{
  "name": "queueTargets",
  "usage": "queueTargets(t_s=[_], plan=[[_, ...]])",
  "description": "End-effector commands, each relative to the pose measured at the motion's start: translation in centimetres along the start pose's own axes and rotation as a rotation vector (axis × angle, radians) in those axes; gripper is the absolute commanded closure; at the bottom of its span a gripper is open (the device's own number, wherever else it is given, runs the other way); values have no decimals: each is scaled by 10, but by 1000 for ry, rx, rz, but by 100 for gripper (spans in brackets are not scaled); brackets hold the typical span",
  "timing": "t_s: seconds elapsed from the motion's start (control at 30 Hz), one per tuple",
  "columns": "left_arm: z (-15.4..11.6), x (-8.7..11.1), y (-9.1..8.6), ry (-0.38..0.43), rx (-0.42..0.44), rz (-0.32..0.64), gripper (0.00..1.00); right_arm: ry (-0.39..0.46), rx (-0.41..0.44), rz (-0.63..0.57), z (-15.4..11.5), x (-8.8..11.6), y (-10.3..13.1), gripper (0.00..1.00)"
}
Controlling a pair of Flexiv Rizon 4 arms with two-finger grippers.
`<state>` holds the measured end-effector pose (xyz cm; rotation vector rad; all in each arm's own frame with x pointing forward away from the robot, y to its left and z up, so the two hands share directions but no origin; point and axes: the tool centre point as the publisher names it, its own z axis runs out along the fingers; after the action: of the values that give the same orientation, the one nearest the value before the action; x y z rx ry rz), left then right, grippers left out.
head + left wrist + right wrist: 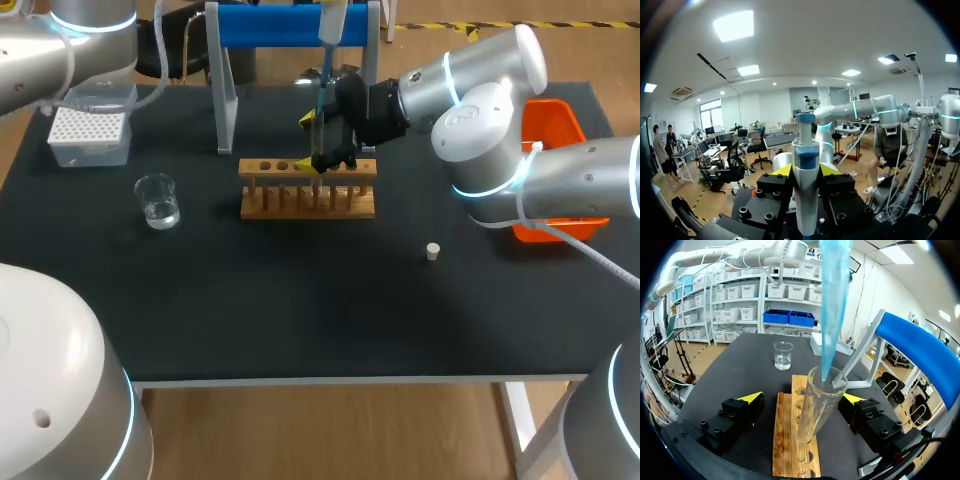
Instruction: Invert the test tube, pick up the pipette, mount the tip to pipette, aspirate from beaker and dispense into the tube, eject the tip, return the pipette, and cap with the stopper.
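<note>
Two sets of jaws: the left gripper (805,170) is closed narrowly on the pipette (805,150), which is pinched at its body from both sides. The right gripper (804,398) is spread wide, and nothing is seen to be touched by either finger.
Between the right fingers: the test tube (816,405) is stood mouth-up in the wooden rack (784,440), apart from both yellow tips.
At the tube mouth: the blue tip (834,315) is lowered just inside the rim.
Step in hand: dispensing into the tube is judged to be under way.
Next move: the plunger is to be pressed, then the pipette drawn straight up so the tube is not knocked.
Further out: the beaker (158,200) is set well to the rack's left. The stopper (433,251) is seen lying to its right, not yet used.
</note>
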<state>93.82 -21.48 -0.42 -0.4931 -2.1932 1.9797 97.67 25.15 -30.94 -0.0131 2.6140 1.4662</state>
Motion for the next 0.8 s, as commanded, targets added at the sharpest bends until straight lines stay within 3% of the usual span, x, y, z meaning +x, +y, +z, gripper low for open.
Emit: queueTargets(t_s=[0.03,0.3,0.6,0.8], plan=[[-1,6,-6,-15,-13,3,100,4,4,0,-2,0,1,0],[-21,31,-8,-82,-42,-11,100,4,4,0,-2,0,1,0],[-34,77,25,-188,-32,-97,100,4,4,0,-2,0,1,0],[-29,98,49,-285,22,-116,100,4,4,0,-2,0,1,0]])
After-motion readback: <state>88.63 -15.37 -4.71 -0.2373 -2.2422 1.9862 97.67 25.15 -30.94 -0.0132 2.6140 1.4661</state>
